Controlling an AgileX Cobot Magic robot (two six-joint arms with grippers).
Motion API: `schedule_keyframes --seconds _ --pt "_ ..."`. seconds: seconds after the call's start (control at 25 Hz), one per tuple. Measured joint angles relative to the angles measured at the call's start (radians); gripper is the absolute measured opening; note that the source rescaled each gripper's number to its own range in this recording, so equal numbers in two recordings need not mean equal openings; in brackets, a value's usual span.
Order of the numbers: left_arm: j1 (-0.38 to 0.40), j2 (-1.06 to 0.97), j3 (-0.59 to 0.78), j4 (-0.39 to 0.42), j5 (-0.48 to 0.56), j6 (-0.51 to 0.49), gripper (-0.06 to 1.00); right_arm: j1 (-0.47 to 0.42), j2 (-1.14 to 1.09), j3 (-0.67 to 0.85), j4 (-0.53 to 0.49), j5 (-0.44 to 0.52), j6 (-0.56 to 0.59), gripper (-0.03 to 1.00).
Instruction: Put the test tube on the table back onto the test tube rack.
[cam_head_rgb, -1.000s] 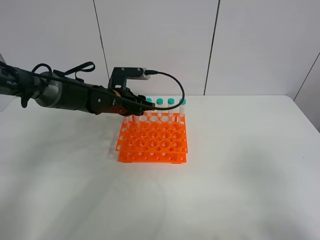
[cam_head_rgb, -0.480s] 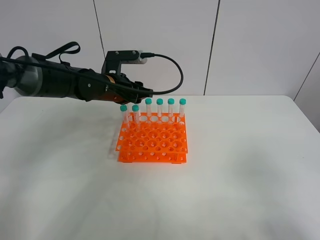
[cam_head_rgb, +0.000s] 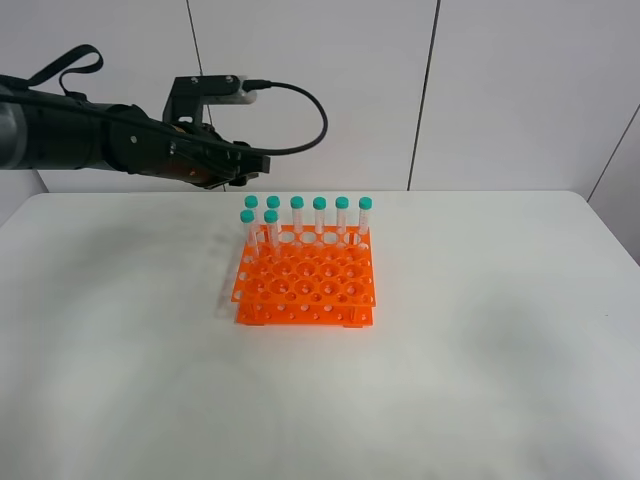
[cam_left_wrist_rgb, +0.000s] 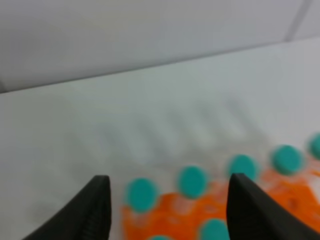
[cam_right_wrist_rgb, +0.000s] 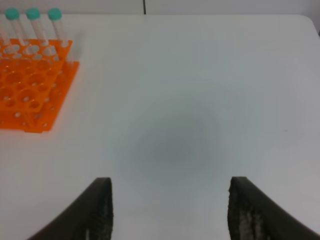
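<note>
Placement looks done: eight capped tubes stand in the test tube rack (cam_head_rgb: 305, 280), none left on the table (cam_head_rgb: 480, 380); left claw (cam_head_rgb: 252, 166) hangs part-open and empty above the rack's far-left corner, right claw (cam_right_wrist_rgb: 170, 210) likewise empty — next, retract.
</note>
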Motion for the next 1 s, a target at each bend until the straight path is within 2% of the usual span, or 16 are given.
schedule_keyframes --seconds 0.28,0.56,0.64,1.0 --pt "0.119 -0.011 0.000 0.001 0.125 0.000 0.43 0.000 0.000 0.000 0.000 0.000 0.000 0.46" --pt "0.233 -0.011 0.000 0.113 0.267 0.000 0.43 0.000 0.000 0.000 0.000 0.000 0.000 0.46" --pt "0.250 -0.014 0.002 0.125 0.312 0.000 0.43 0.000 0.000 0.000 0.000 0.000 0.000 0.46" --pt "0.263 -0.073 0.088 0.126 0.321 0.000 0.46 0.000 0.000 0.000 0.000 0.000 0.000 0.46"
